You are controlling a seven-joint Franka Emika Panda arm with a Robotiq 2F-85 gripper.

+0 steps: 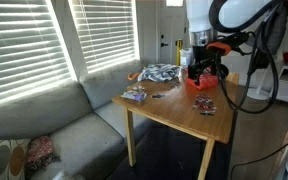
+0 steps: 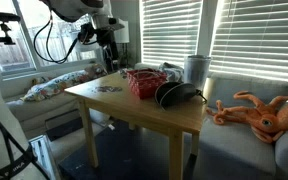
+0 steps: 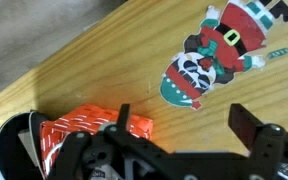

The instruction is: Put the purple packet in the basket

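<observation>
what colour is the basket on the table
The basket is red, with a mesh-like wall; it shows best in an exterior view.

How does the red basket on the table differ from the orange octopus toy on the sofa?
Place: the red basket stands on the wooden table, while the octopus toy lies on the grey sofa.
Shape: the basket is an open container; the octopus has a rounded body with arms spread out.
Colour: the basket is red, the octopus orange.
Both have warm colours.

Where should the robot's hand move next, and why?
Probably travel across the table to the purplish packet: the gripper looks open and empty beside the red basket, and only a Santa cut-out lies under it.
</observation>
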